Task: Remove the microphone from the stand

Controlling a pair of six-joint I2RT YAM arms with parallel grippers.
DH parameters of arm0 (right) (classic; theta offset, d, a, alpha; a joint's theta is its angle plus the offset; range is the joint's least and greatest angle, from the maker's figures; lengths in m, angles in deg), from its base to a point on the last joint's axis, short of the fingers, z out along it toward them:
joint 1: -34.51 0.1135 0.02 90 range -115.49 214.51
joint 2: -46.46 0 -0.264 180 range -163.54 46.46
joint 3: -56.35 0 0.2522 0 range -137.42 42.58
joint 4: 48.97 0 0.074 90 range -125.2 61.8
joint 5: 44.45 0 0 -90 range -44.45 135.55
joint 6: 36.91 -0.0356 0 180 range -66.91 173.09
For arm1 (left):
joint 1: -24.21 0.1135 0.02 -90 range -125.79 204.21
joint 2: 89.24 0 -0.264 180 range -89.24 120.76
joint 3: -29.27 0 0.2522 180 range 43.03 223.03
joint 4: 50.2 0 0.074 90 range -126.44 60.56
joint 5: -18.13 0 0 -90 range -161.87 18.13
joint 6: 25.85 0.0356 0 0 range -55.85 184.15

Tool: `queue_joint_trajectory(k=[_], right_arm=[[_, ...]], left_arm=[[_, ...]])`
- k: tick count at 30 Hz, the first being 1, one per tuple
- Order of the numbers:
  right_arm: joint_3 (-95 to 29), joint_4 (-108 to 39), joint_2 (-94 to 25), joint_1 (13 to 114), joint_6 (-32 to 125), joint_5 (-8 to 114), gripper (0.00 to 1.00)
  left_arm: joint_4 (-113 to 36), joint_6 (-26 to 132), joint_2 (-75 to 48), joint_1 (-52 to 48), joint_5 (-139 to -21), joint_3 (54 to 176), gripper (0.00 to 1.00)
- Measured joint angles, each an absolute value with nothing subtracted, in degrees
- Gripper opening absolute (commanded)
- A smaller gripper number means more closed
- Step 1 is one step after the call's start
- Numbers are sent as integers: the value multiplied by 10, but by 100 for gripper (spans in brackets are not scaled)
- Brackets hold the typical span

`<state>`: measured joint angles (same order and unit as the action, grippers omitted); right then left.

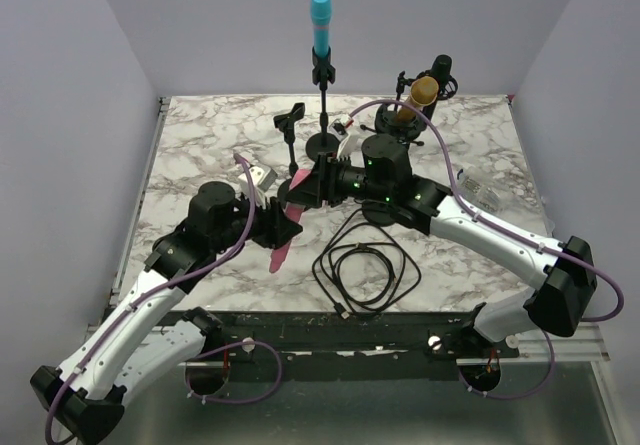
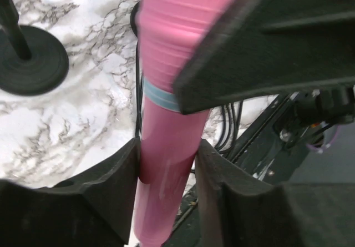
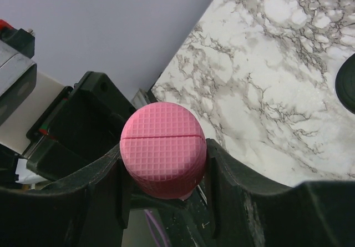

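Over marbled tabletop (image 1: 200, 145), left end effector (image 2: 166, 172) grips pink microphone (image 2: 169, 53) handle, right end effector (image 3: 163, 169) its head

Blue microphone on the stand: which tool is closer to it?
Right. The right tool sits just in front of the blue microphone; the left tool is farther, toward the near-left.

Left arm (image 1: 140, 305) stretches toward one o'clock; left gripper (image 2: 166, 166) pinches the microphone (image 2: 169, 47) shaft on both sides; right arm (image 1: 490, 235) reaches toward ten o'clock; right gripper (image 3: 165, 169) clamps its head.

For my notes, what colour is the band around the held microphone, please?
Light blue band on the microphone; left wrist view.
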<state>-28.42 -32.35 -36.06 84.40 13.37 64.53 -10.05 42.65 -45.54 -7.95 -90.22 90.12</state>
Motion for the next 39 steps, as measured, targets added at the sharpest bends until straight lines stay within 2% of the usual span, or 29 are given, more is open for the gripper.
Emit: queue_joint_trajectory(k=[1,2,5,6,8,9,19,26,33,39], right_arm=[[-283,-327,-361,844,135,645,7],[-281,-331,-361,843,134,644,17],[-276,-343,-361,843,135,642,71],[-276,-343,-361,843,135,642,83],[-275,-337,-358,843,144,629,96],[-273,-331,-353,844,149,620,99],[-235,-290,-230,844,207,480,100],[-227,-273,-203,844,233,421,100],[-223,-246,-202,844,242,416,100],[-223,-229,-191,844,243,417,100]], left_arm=[[-100,427,-454,-82,-901,902,17],[-101,430,-453,-89,-898,904,2],[-99,443,-453,-99,-889,907,0],[-97,445,-454,-99,-886,908,0],[-90,447,-454,-99,-865,910,0],[-81,446,-453,-97,-844,910,0],[10,375,-477,-64,-676,894,0],[27,300,-417,138,-676,892,0],[-31,204,-276,266,-724,917,0],[-63,103,-61,314,-745,1067,0]])
